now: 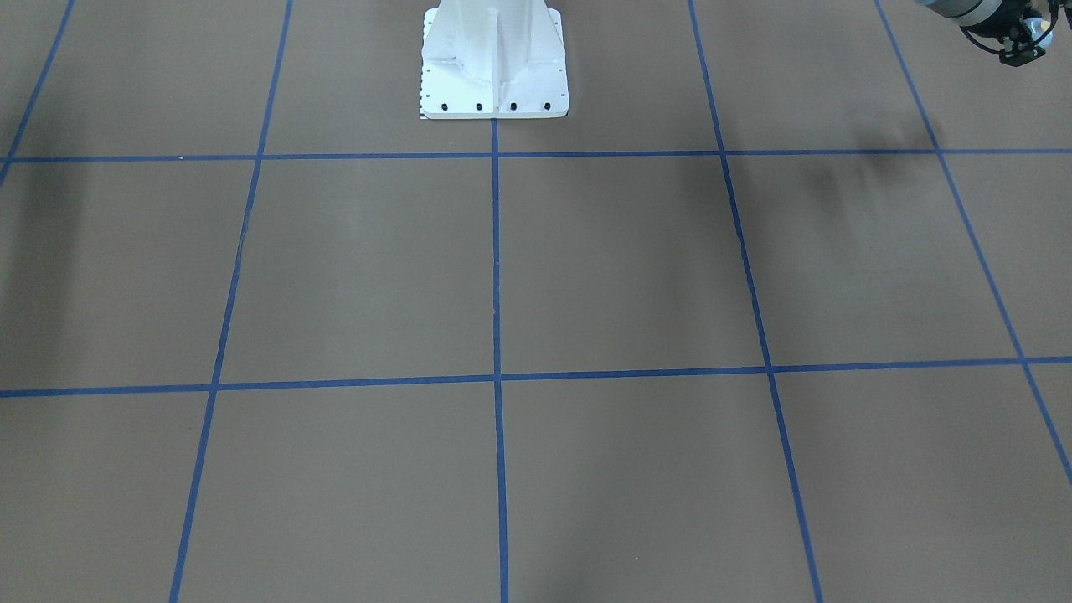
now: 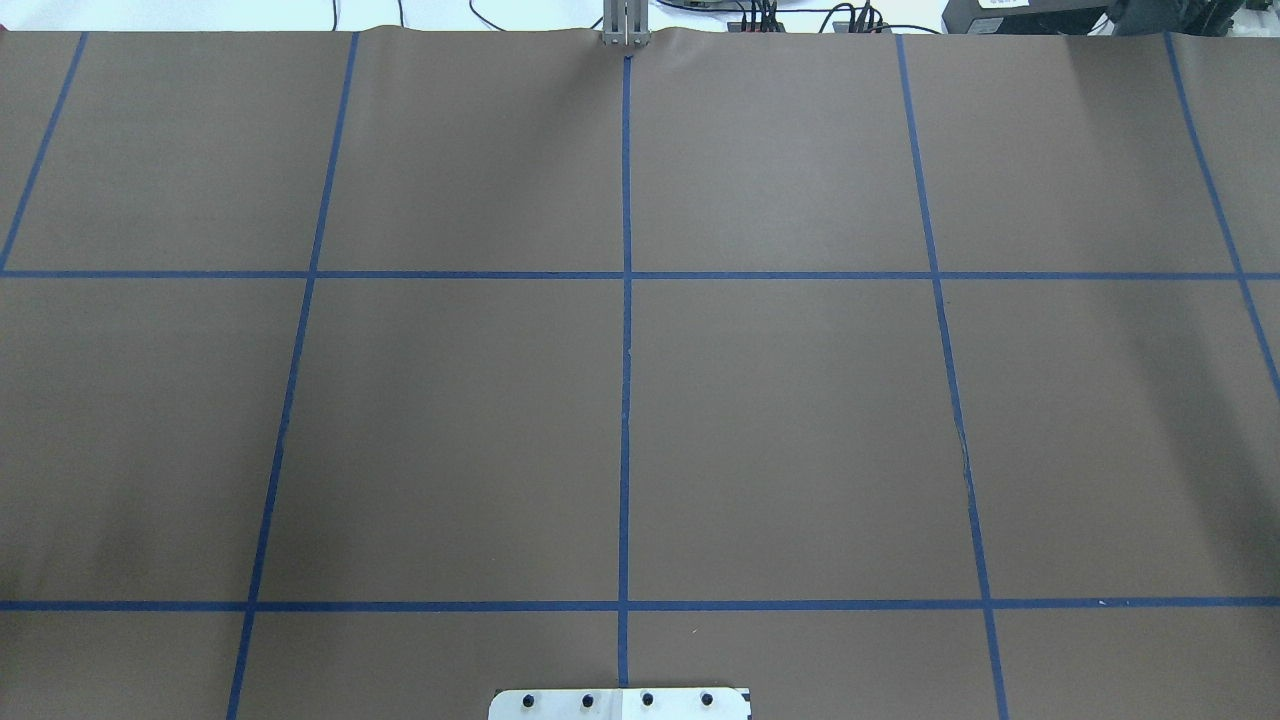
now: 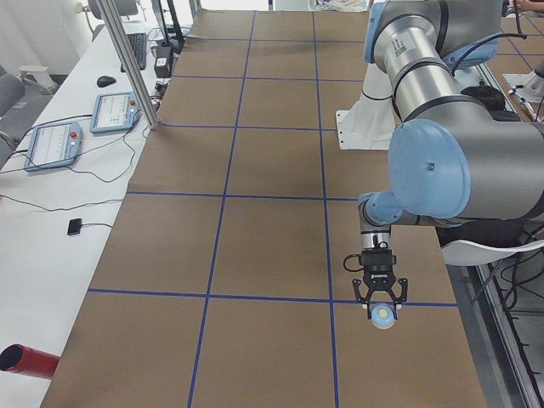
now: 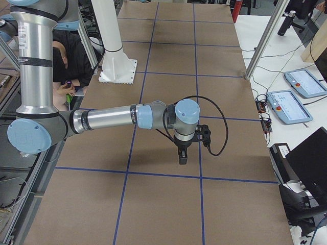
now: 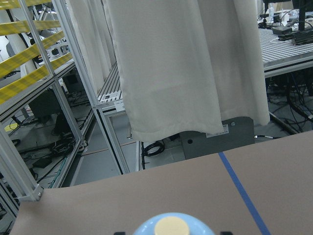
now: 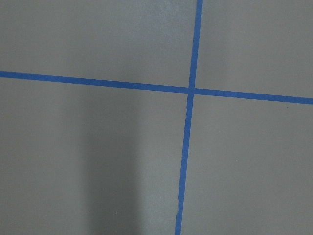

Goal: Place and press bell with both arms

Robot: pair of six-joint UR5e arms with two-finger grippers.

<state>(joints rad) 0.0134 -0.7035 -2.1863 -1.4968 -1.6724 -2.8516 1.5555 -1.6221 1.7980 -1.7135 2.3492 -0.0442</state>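
Silver-grey tubular arms [image 4: 107, 118], light-blue joint caps [image 3: 429, 167]

Brown surface, blue grid, light-blue accents

The matte brown paper-covered surface [image 2: 450, 430] carried a square grid of thin blue tape lines [image 2: 626, 400]. The small dome-shaped call bell [image 5: 171, 226] was light blue with a cream round button, framed by the black left hand [image 3: 382, 307]; the right hand [image 4: 182, 159] was black too. The tubular metal left arm [image 3: 425, 93] and right arm [image 4: 104, 120] were grey and silver with light-blue joint caps. The bolted metal pedestal [image 1: 494, 59] was white, dotted with black bolt heads. Beyond the surface hung cream fabric curtains [image 5: 181, 63] beside yellow striped rails [image 5: 24, 78].
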